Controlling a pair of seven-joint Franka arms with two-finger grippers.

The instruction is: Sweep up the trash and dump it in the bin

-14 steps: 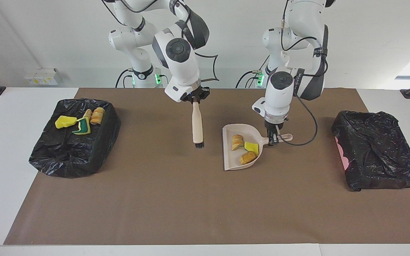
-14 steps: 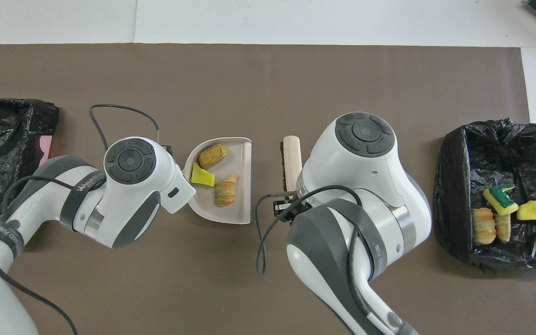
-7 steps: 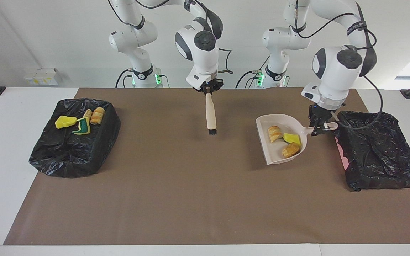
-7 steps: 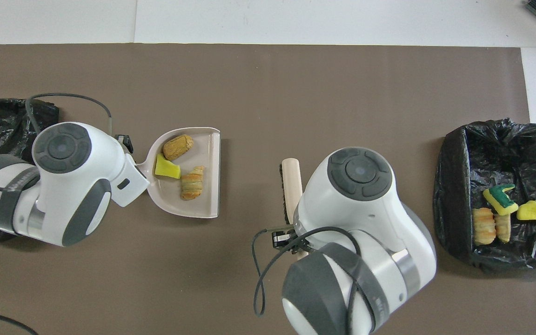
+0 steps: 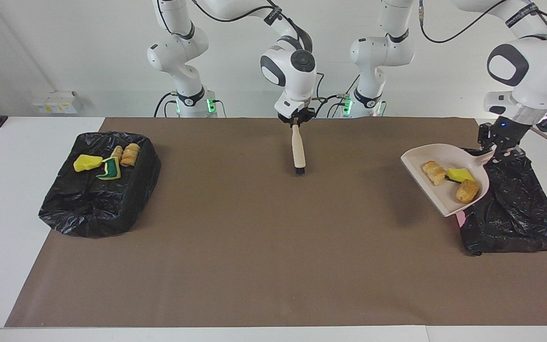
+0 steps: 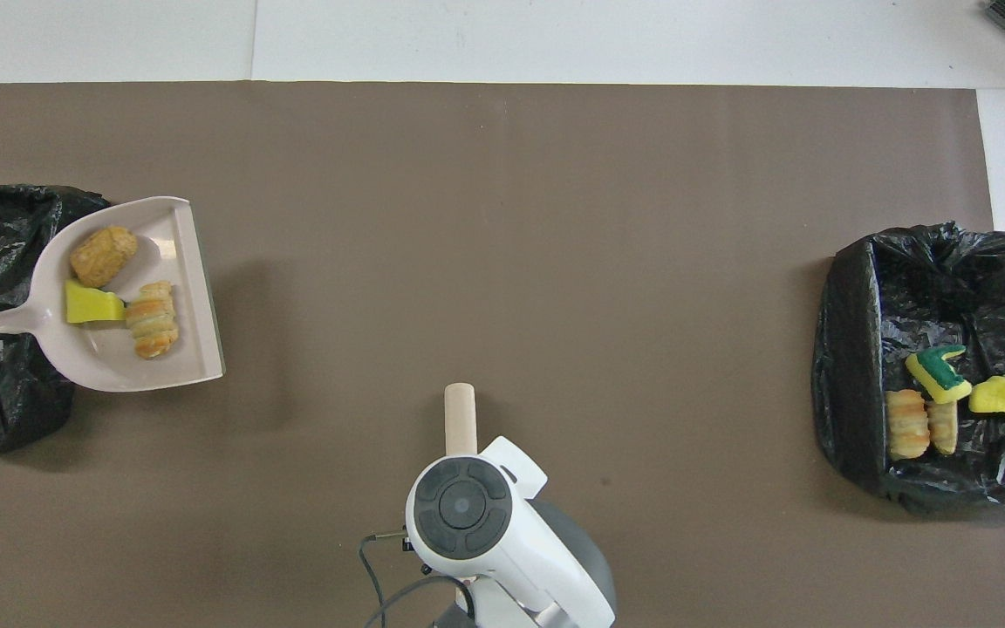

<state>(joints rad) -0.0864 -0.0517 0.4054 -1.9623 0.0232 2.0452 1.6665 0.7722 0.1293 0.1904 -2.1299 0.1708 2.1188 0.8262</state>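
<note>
My left gripper (image 5: 500, 153) is shut on the handle of the beige dustpan (image 5: 444, 178) and holds it up, tilted, over the inner edge of the black-lined bin (image 5: 515, 213) at the left arm's end. The dustpan (image 6: 119, 296) carries three trash pieces: a bread-like roll (image 5: 434, 172), a yellow sponge piece (image 5: 460, 174) and an orange-brown chunk (image 5: 467, 191). My right gripper (image 5: 295, 122) is shut on the beige brush (image 5: 297, 152), which hangs bristles down over the mat's middle, close to the robots.
A second black-lined bin (image 5: 98, 199) stands at the right arm's end with several trash pieces (image 5: 107, 168) in it; it also shows in the overhead view (image 6: 851, 349). A brown mat (image 5: 254, 247) covers the table.
My left gripper lifted the loaded dustpan off the mat's middle and carried it to the bin at the left arm's end. My right gripper drew the brush back toward the robots.
</note>
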